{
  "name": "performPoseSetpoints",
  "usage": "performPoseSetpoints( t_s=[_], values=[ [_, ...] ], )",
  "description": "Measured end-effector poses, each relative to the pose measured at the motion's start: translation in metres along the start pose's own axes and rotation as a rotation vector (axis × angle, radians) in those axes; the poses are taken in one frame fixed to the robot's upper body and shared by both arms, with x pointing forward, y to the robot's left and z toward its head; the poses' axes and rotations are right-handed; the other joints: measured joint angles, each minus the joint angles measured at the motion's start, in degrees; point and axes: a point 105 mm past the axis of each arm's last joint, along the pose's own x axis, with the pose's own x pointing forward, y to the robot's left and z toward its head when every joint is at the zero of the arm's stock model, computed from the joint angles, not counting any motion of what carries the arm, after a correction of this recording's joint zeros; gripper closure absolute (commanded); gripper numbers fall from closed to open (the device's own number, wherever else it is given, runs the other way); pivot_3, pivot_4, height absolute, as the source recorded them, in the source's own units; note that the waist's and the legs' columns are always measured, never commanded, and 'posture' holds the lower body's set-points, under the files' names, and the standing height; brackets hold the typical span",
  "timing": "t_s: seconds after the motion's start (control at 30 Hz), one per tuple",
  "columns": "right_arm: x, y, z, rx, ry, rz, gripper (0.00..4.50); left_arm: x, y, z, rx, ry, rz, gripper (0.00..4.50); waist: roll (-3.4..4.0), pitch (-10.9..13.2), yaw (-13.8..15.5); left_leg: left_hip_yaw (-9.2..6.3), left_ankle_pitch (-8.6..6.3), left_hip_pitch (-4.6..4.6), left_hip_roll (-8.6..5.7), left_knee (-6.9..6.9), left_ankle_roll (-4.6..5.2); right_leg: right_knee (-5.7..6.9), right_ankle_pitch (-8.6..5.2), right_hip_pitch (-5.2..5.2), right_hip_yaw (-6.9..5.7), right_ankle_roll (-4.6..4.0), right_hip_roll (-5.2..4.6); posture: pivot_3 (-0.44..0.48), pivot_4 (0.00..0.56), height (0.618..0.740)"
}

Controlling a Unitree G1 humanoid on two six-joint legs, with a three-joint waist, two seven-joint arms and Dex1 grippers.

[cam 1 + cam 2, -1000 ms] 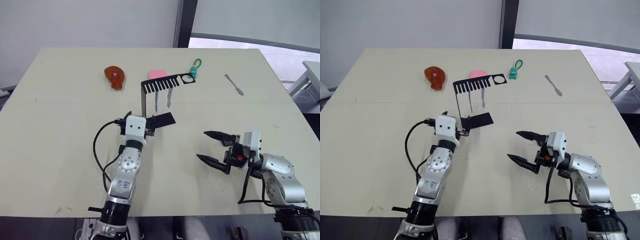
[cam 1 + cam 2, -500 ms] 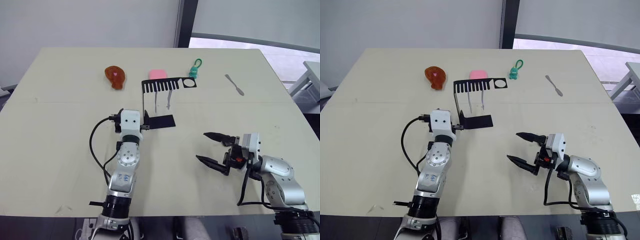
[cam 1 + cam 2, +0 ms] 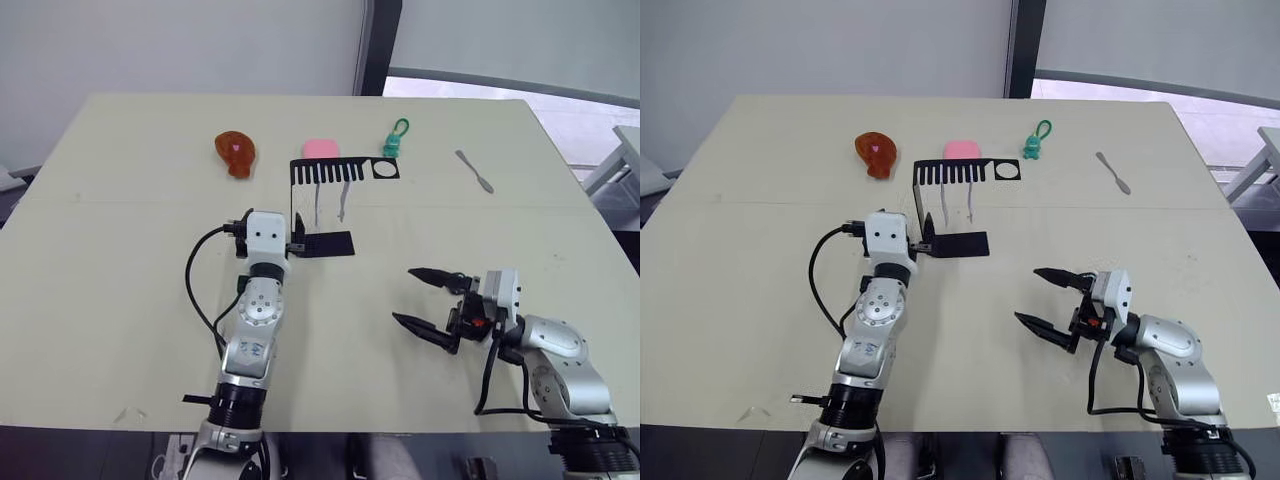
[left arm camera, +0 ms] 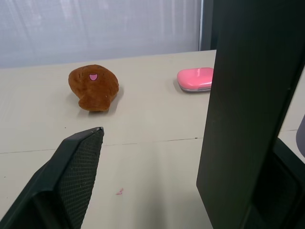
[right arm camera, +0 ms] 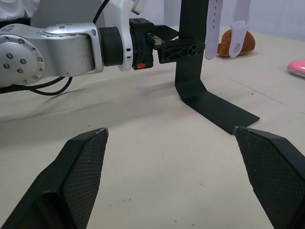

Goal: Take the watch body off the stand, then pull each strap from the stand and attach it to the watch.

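The left gripper (image 3: 297,236) is open beside the stand's upright post. Two pale straps (image 3: 330,201) are hanging from the comb bar. The right gripper (image 3: 428,302) is held above the right middle of the table with fingers spread wide. Beyond the stand are lying a brown plush toy (image 3: 235,152), a pink case (image 3: 320,148), a green keychain (image 3: 393,139) and a spatula (image 3: 472,170).

Table (image 3: 120,300): large, rectangular, pale cream top with a faint seam line running straight across from 9 to 3 o'clock. Wall (image 3: 180,45): plain light grey, behind the far edge at 11 o'clock, split by a dark vertical post (image 3: 378,45) at 12 o'clock. Window (image 3: 520,40): covered by a pale blind, at 1 o'clock, with daylight along its lower edge.
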Motion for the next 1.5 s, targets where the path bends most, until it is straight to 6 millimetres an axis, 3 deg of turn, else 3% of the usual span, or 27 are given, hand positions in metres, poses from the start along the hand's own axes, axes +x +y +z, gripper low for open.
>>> performPoseSetpoints(
  t_s=[0.2,0.23,0.53,0.67,0.8,0.93,1.03,1.17,1.5],
  values=[
    [-0.001,0.001,-0.001,0.0,0.004,-0.002,0.0,0.0,-0.007,0.001,0.003,-0.009,-0.029,4.34,0.0,0.0,-0.02,0.0,0.01,0.0,0.01,-0.02,-0.01,0.0,0.0,-0.01,-0.01,0.0,0.02,0.0,0.15,0.74],
    [-0.001,0.001,-0.002,0.001,0.008,-0.003,0.0,0.0,-0.008,0.004,-0.013,-0.02,-0.037,4.43,-0.01,0.01,0.01,0.0,0.01,-0.01,0.02,-0.01,-0.02,0.0,0.0,-0.01,-0.01,0.0,0.02,0.0,0.15,0.74],
    [-0.004,0.006,-0.01,0.032,0.018,-0.034,0.0,0.001,-0.012,0.007,0.015,-0.036,-0.059,4.43,-0.01,0.0,-0.09,0.01,0.03,0.01,0.02,-0.03,-0.05,0.01,0.0,-0.03,0.01,0.0,0.04,0.0,0.15,0.74],
    [0.004,0.005,-0.002,0.027,-0.023,-0.071,0.0,0.001,-0.011,0.007,0.02,-0.036,-0.056,4.43,-0.01,0.0,-0.12,0.01,0.03,0.0,0.04,-0.03,-0.05,0.03,0.0,-0.04,0.02,0.0,0.05,0.0,0.15,0.74],
    [0.022,0.0,0.011,0.024,-0.078,-0.191,0.0,-0.001,-0.008,0.007,0.022,-0.035,-0.047,4.43,-0.01,0.0,-0.17,0.02,0.04,-0.03,0.04,-0.04,-0.08,0.08,0.0,-0.13,0.04,0.0,0.04,0.0,0.15,0.74],
    [0.04,-0.007,0.006,0.067,-0.004,-0.362,0.0,-0.005,-0.001,0.007,0.016,-0.034,-0.014,4.43,-0.01,-0.01,-0.19,0.05,0.06,-0.18,0.04,-0.03,-0.11,0.19,0.0,-0.34,0.07,0.0,0.02,0.0,0.15,0.74],
    [0.063,0.002,0.015,0.082,-0.05,-0.384,0.0,-0.007,0.006,0.007,0.014,-0.03,0.011,4.43,-0.01,-0.01,-0.32,0.1,0.11,-0.19,0.06,-0.07,-0.19,0.24,0.0,-0.43,0.1,-0.01,0.08,0.0,0.15,0.74],
    [0.085,-0.005,0.026,0.033,-0.071,-0.492,0.0,-0.009,0.01,0.006,0.014,-0.025,0.025,4.43,-0.02,-0.01,-0.31,0.11,0.12,-0.19,0.06,-0.07,-0.18,0.26,0.0,-0.45,0.09,-0.01,0.08,0.0,0.15,0.74],
    [0.123,-0.018,0.031,0.02,-0.069,-0.532,0.0,-0.012,0.016,0.007,0.016,-0.022,0.038,4.43,-0.03,-0.02,-0.85,0.16,0.13,-0.21,0.06,-0.12,-0.16,0.27,-0.01,-0.48,0.07,-0.01,0.08,0.0,0.15,0.74]
  ],
)
